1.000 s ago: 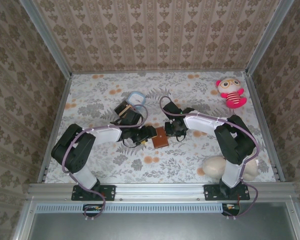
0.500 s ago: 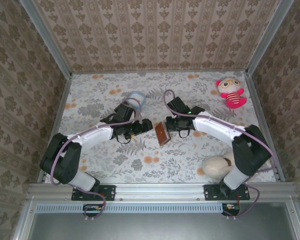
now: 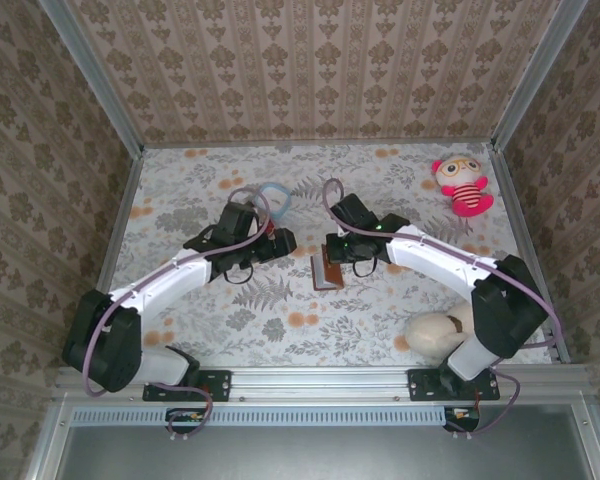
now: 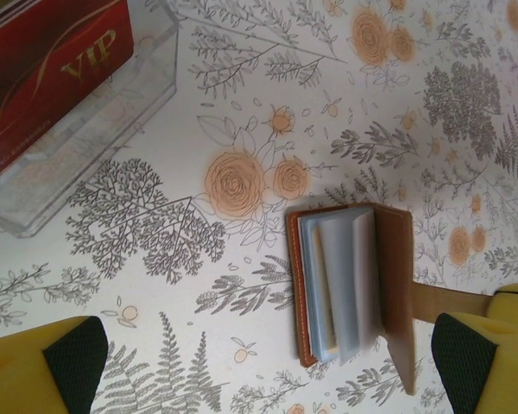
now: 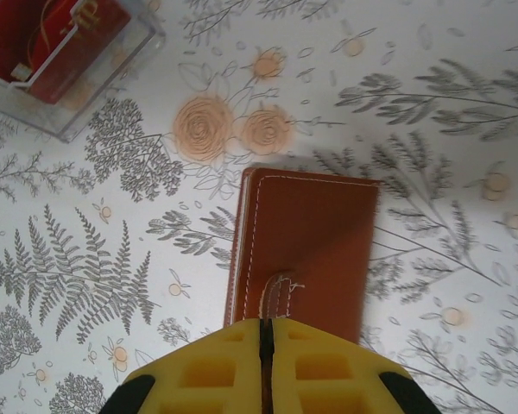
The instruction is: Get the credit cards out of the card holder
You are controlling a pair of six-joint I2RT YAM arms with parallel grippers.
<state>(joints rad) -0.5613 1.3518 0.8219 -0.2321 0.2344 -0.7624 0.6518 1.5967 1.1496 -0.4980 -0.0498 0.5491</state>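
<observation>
The brown card holder (image 4: 350, 285) lies on the flowered table, partly open, its light blue inner leaves fanned upward; whether credit cards sit in them I cannot tell. My right gripper (image 5: 261, 332) is shut on the strap tab (image 5: 276, 297) of the brown cover (image 5: 306, 241), holding that cover raised. In the top view the card holder (image 3: 327, 273) sits just below the right gripper (image 3: 332, 258). My left gripper (image 4: 268, 379) is open and holds nothing, its fingers (image 4: 69, 366) wide apart to either side of the holder. From above, the left gripper (image 3: 280, 243) is left of the holder.
A clear plastic box (image 4: 78, 129) with a red VIP card (image 4: 52, 69) stands to the far left of the holder, also visible as the clear box (image 3: 273, 195). A pink doll (image 3: 463, 187) lies at the back right. A beige soft toy (image 3: 435, 333) rests by the right arm's base.
My left gripper opened wide and drew back to the left, away from the card holder. The right gripper shut on the strap and the holder shifted slightly.
</observation>
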